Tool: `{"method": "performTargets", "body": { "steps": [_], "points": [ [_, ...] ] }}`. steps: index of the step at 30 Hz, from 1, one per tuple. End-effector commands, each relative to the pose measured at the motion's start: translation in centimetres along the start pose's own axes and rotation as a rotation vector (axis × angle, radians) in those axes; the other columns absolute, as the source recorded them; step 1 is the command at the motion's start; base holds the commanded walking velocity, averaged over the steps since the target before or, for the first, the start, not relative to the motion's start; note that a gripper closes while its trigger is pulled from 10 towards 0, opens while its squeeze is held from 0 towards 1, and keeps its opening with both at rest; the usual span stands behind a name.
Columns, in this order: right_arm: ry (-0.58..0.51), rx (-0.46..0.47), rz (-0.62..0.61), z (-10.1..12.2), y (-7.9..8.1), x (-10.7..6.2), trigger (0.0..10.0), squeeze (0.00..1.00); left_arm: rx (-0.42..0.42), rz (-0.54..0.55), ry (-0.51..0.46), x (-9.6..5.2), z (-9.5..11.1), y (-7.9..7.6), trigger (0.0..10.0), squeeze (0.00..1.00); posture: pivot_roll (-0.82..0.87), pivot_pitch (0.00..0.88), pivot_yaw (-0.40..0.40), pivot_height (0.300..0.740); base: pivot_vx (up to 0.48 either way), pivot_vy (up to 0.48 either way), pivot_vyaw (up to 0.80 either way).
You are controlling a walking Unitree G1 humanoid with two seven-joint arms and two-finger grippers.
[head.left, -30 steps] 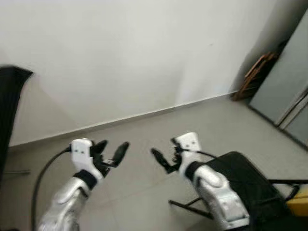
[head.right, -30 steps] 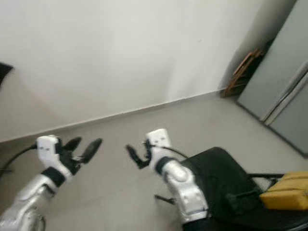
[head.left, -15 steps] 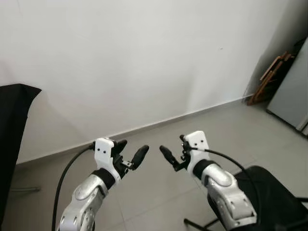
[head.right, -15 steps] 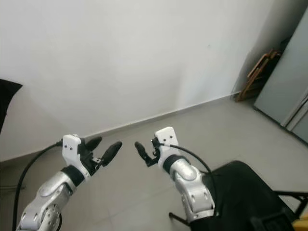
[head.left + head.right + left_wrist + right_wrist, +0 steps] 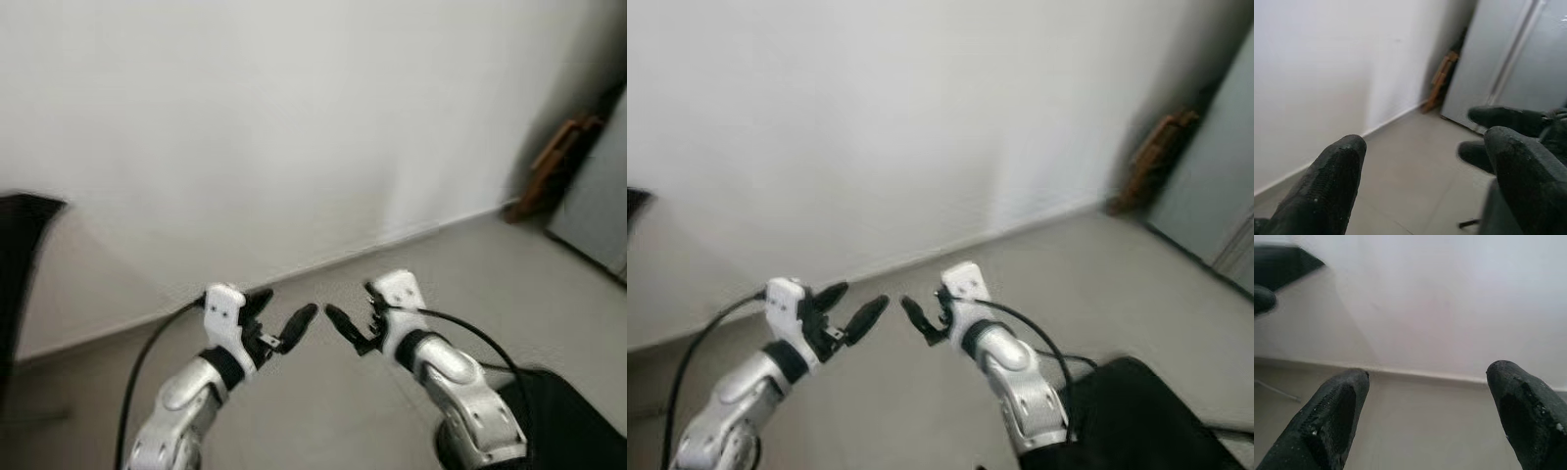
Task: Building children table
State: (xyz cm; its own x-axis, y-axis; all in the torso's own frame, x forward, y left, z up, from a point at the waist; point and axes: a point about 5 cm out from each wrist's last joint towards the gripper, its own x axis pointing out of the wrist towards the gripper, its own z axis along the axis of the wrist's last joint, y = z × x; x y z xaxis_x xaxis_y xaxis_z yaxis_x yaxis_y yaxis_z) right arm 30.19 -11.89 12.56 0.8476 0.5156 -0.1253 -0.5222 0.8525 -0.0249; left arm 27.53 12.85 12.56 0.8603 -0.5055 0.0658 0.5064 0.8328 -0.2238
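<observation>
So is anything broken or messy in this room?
Nothing looks broken or spilled. The left gripper and right gripper are both open and empty, raised over the grey floor before a white wall. The head views are blurry.

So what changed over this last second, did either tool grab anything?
No grab. The left tool and right tool drew closer together, tips now nearly meeting, both open and empty throughout. The camera tilted up and turned, so the black chair slid toward the frame's lower edge; that is view shift, not chair movement. The wall and floor are unchanged.
</observation>
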Motion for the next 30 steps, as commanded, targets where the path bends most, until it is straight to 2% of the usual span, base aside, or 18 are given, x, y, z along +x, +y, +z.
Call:
{"method": "performTargets", "body": {
  "steps": [1,6,12,23,30],
  "points": [
    [-0.006,0.024,0.002,0.24,-0.27,0.11,10.0,0.00,-0.007,0.004,0.009,0.13,0.06,0.46,10.0,0.00,-0.17,0.073,-0.034,0.740,0.307,0.000,0.00],
    [-0.009,0.020,0.022,0.38,0.00,0.34,10.0,0.00,-0.002,-0.002,0.013,0.29,0.09,0.45,10.0,0.00,-0.15,0.068,-0.035,0.740,0.307,0.000,0.00],
    [-0.007,-0.030,0.040,0.48,-0.20,0.54,10.0,0.00,0.002,0.020,0.000,0.31,0.21,0.67,10.0,0.00,-0.14,0.069,-0.048,0.740,0.307,0.000,0.00],
    [-0.007,-0.035,0.092,0.58,0.33,0.76,10.0,0.00,-0.004,0.017,-0.003,0.46,0.44,0.96,10.0,0.00,-0.16,0.080,-0.030,0.740,0.305,0.000,0.80],
    [-0.006,-0.082,0.143,0.67,0.55,0.91,10.0,0.00,0.001,0.014,-0.004,0.58,0.53,1.01,10.0,0.00,-0.15,0.081,-0.031,0.740,0.306,0.000,0.80]
  ]
}}
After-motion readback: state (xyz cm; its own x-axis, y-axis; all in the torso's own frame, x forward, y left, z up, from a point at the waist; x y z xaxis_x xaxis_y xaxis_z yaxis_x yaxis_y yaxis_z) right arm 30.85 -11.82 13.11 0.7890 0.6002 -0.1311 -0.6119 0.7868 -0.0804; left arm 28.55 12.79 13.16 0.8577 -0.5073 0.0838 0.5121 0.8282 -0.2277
